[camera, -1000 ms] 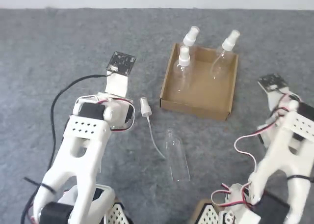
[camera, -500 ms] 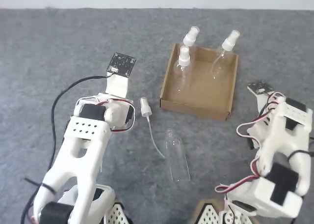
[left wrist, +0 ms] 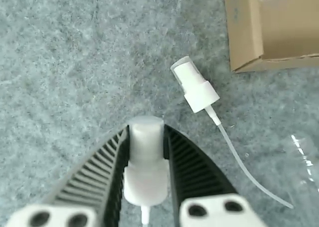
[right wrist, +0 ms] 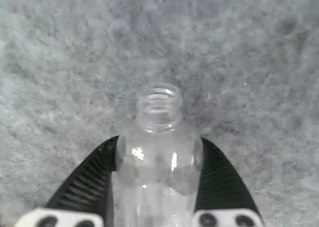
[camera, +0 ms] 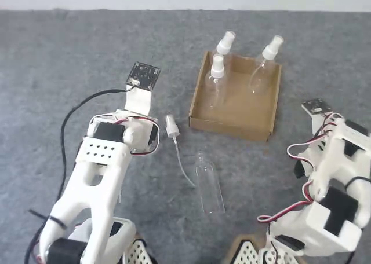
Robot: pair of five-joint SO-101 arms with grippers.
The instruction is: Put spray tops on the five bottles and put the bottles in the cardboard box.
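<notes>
In the left wrist view the left jaws pinch a spray top (left wrist: 145, 162); in the right wrist view the right jaws grip an uncapped bottle (right wrist: 158, 147). From above, three capped bottles (camera: 217, 81) stand in the cardboard box (camera: 232, 127), with a second spray top (camera: 172, 127) at its 8 o'clock and a bare bottle (camera: 209, 182) lying at 6 o'clock.

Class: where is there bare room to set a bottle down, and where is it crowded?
Free: far-left grey mat; brown cardboard box's front-right floor. Crowded: between left arm and box, by loose white spray top and lying clear plastic bottle.
</notes>
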